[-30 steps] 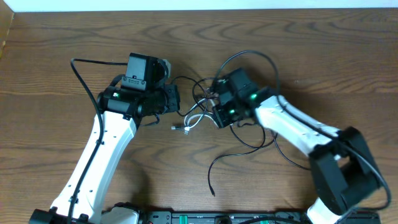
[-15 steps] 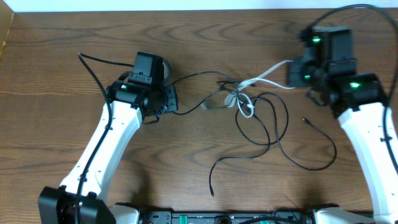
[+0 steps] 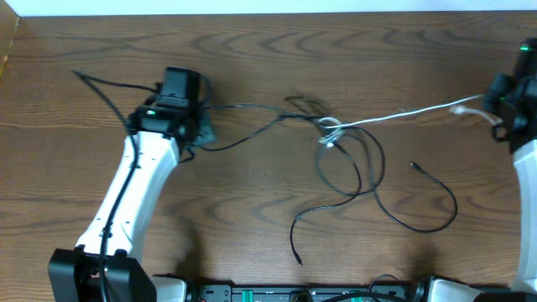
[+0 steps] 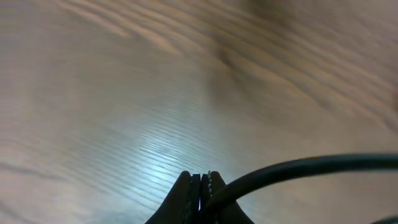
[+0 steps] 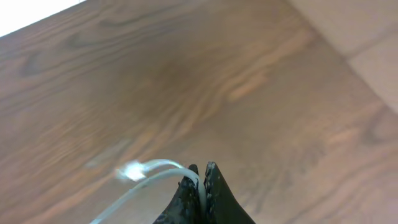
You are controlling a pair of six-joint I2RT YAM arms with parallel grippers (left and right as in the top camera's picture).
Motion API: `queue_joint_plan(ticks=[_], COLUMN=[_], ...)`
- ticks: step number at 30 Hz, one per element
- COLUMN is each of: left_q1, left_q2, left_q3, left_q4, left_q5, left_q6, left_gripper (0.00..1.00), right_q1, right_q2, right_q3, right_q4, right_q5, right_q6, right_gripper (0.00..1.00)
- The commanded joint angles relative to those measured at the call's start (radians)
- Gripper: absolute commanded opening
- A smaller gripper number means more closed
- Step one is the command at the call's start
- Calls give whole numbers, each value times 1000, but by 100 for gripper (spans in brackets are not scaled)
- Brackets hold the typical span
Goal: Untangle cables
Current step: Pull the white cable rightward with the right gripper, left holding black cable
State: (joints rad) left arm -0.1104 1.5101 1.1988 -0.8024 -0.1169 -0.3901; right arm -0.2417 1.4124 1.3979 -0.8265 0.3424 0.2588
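The cables lie across the middle of the table, meeting in a small knot point(image 3: 328, 127). My left gripper point(image 3: 201, 134) is shut on a black cable point(image 3: 252, 130) that runs right to the knot; in the left wrist view this black cable point(image 4: 298, 168) comes out of the shut left gripper point(image 4: 201, 177) to the right. At the far right edge my right gripper point(image 3: 502, 105) is shut on the white cable point(image 3: 403, 113), which stretches almost straight to the knot. The right wrist view shows the white cable point(image 5: 149, 180) pinched in the right gripper point(image 5: 201, 167), with its plug end point(image 5: 130, 171) just beside the gripper. Loose black loops point(image 3: 357, 172) hang below the knot.
A thin black cord point(image 3: 445, 214) end curves out of the loops at the right, its plug point(image 3: 414, 166) lying free. Another black cord end point(image 3: 296, 252) points toward the front edge. A thicker black wire point(image 3: 96, 88) trails from the left arm. The table point(image 3: 252, 50) is dark wood.
Both arms have pulled apart: the right gripper went out to the right edge with the white cable, the left drew left. The tangle has stretched into a line with a small knot.
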Motion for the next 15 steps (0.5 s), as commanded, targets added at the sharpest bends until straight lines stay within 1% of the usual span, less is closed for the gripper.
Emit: queue_joint_plan(ticks=[1, 6, 10, 13, 15], left_q1=[76, 154, 191, 208, 217], left_q2=[-1, -1, -1, -1, -1], left_q3=[-2, -2, -2, -2, -2], left_q4=[8, 19, 31, 34, 42], left_q5=[-51, -49, -48, -47, -30], left_q6=[-69, -68, -71, -114, -121], left_gripper=[7, 7, 7, 8, 7], right_q1=[-80, -190, -269, -325, -368], right_q2=[-11, -11, -2, 10, 24], right_q3=[5, 5, 5, 5, 5], right_q4=[-5, -20, -24, -32, -42], right_q5=[48, 48, 48, 48, 46], right_q6=[72, 135, 138, 167, 211], right_gripper=[1, 1, 1, 1, 1])
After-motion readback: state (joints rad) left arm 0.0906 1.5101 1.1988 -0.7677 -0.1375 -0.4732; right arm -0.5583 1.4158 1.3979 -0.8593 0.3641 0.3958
